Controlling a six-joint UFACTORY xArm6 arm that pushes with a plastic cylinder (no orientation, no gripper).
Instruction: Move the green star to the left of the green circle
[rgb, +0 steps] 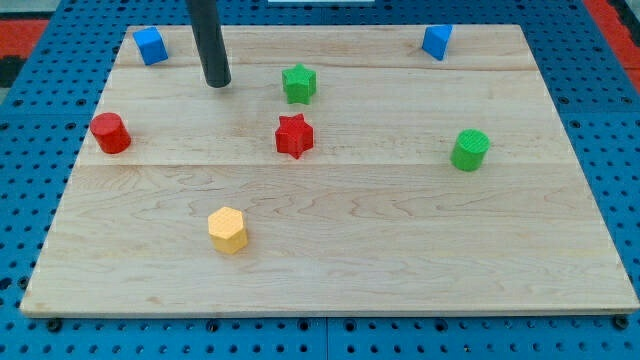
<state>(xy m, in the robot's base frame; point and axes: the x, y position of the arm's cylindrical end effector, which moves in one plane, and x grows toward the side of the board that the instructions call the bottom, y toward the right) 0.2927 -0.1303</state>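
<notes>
The green star (298, 83) lies on the wooden board (330, 250) near the view's top, a little left of centre. The green circle (469, 149) stands far to its right and lower, at the view's right. My tip (217, 83) rests on the board to the left of the green star, at about the same height in the view, with a clear gap between them. The rod rises from it out of the view's top.
A red star (294, 135) lies just below the green star. A red cylinder (110, 132) is at the left, a yellow hexagon (228, 230) lower left. Blue blocks sit at the top left (150, 45) and top right (436, 41).
</notes>
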